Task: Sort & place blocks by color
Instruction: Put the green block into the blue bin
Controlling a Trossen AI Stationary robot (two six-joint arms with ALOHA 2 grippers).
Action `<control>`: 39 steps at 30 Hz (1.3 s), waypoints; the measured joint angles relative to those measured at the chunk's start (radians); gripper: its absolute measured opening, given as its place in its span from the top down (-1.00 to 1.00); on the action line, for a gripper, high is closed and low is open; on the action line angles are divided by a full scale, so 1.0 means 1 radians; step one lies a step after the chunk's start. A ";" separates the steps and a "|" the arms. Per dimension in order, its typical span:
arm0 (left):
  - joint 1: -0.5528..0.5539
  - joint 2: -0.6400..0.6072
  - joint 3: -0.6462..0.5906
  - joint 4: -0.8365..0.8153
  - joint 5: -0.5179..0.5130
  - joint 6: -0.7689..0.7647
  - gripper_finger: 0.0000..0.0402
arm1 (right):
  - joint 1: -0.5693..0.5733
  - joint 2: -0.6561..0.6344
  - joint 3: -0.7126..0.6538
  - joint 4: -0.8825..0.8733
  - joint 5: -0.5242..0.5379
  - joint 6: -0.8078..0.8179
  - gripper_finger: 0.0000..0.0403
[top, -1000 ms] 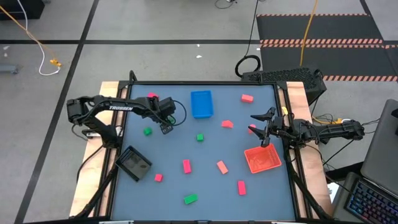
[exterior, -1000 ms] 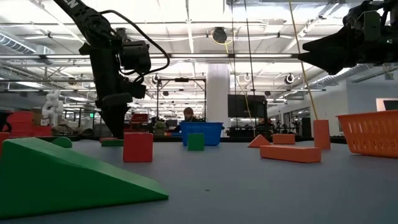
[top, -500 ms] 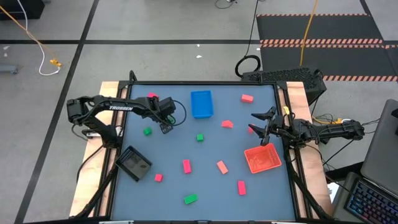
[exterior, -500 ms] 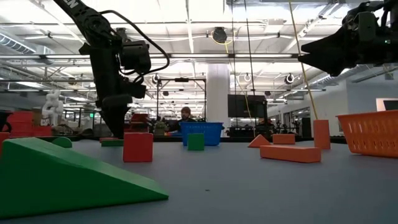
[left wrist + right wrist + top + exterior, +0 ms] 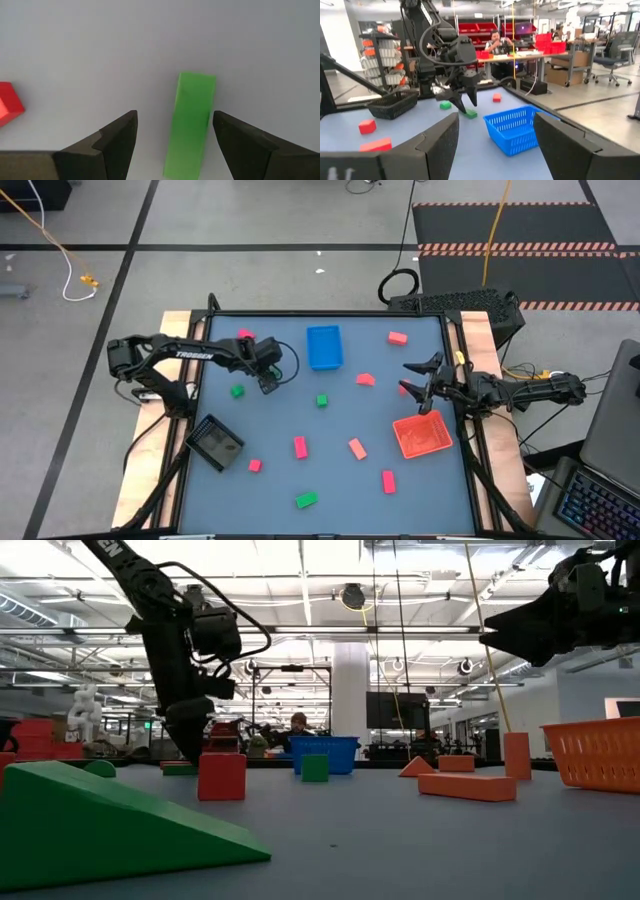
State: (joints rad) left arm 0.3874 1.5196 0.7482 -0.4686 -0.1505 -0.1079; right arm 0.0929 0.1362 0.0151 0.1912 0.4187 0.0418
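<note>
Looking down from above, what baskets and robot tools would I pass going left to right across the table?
Black tray → left tool, over a green block → blue tray → right tool → orange-red tray.

**Colours on the tabletop**

The tabletop [image 5: 330, 480] is a flat grey-blue, edged at its left and right by pale wood. Three mesh baskets sit on it: a bright blue basket [image 5: 324, 347] at upper centre of the high view, an orange-red basket [image 5: 422, 436] at right, and a black basket [image 5: 217, 443] at lower left. The scattered blocks come in green [image 5: 306, 500], pink-magenta [image 5: 300, 447] and salmon-red [image 5: 357, 448]. In the left wrist view a vivid green block [image 5: 190, 122] lies between two dark claw fingers [image 5: 117, 145]. Both arms are black. On the floor, an orange-and-black striped strip [image 5: 520, 248] runs at upper right.
</note>
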 joint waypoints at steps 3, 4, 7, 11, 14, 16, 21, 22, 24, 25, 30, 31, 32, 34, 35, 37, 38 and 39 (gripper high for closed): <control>0.000 0.000 -0.040 0.045 -0.007 -0.001 -0.29 | 0.000 0.000 0.000 -0.023 0.000 0.009 -0.25; 0.000 0.000 -0.049 0.049 -0.012 -0.006 -0.29 | 0.000 0.000 0.000 -0.024 0.000 0.010 -0.25; 0.000 -0.003 -0.064 0.056 -0.016 -0.026 -0.29 | 0.000 0.000 0.000 -0.025 0.000 0.010 -0.25; -0.001 -0.003 -0.069 0.057 -0.013 -0.045 -0.26 | 0.000 0.000 0.000 -0.025 0.000 0.010 -0.25; -0.001 -0.003 -0.070 0.063 -0.006 -0.050 -0.12 | 0.000 0.000 0.000 -0.026 0.000 0.010 -0.25; -0.002 -0.002 -0.071 0.066 0.000 -0.052 0.04 | 0.000 0.000 0.000 -0.026 0.000 0.010 -0.25; -0.003 -0.001 -0.072 0.095 -0.005 -0.058 0.50 | 0.000 0.000 0.000 -0.027 0.000 0.010 -0.25; -0.004 -0.001 -0.072 0.103 -0.007 -0.055 0.51 | 0.000 0.000 0.000 -0.028 0.000 0.009 -0.25; -0.004 0.000 -0.070 0.106 -0.006 -0.050 0.51 | 0.000 0.000 0.000 -0.029 0.000 0.008 -0.25; -0.004 0.001 -0.066 0.106 -0.004 -0.045 0.51 | 0.000 0.000 0.000 -0.029 0.000 0.007 -0.25; -0.005 0.001 -0.011 0.091 0.019 -0.032 0.51 | 0.000 0.000 0.000 -0.033 0.000 -0.001 -0.25; -0.005 -0.007 0.003 0.085 0.027 -0.032 0.51 | 0.000 0.000 0.000 -0.033 0.000 -0.001 -0.25; -0.005 -0.012 0.020 0.077 0.035 -0.030 0.51 | 0.000 0.000 0.000 -0.033 0.000 -0.001 -0.25; -0.007 -0.014 0.064 0.080 0.044 -0.025 0.51 | 0.000 0.000 0.000 -0.038 0.000 -0.001 -0.25; -0.008 -0.016 0.083 0.072 0.045 -0.023 0.51 | 0.000 0.000 0.000 -0.038 0.000 -0.001 -0.25; -0.008 -0.023 0.127 0.045 0.041 0.002 0.51 | 0.000 0.000 0.000 -0.042 0.000 -0.001 -0.25; -0.009 -0.023 0.151 0.055 0.030 0.013 0.51 | 0.000 0.000 0.000 -0.043 0.000 -0.001 -0.25; -0.009 -0.023 0.172 0.060 0.015 0.020 0.50 | 0.000 0.000 0.000 -0.044 0.000 -0.001 -0.25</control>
State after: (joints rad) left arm 0.3782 1.4967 0.9197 -0.4085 -0.1359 -0.0874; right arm 0.0931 0.1360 0.0151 0.1474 0.4187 0.0406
